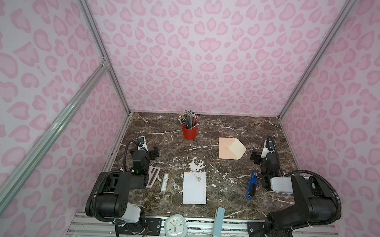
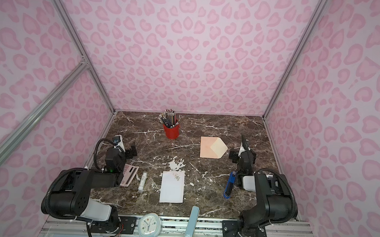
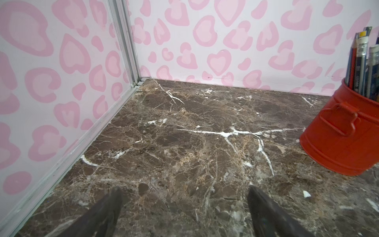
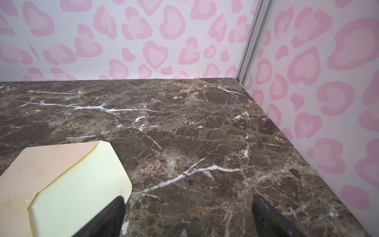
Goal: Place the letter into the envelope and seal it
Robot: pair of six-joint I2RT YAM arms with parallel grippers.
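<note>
Letter [image 1: 194, 188] and envelope [image 1: 227, 148] are found well apart on the desk [image 1: 226, 170]. The sheet is laid flat near the middle of the front edge. The envelope is placed farther back, toward the right edge, its cream flap opened and pointed at that edge. The left gripper [image 3: 184, 190] is held near the left edge, jaws spread and empty. The right gripper [image 4: 188, 200] is held just beside the flap tip, jaws likewise apart, nothing gripped.
</note>
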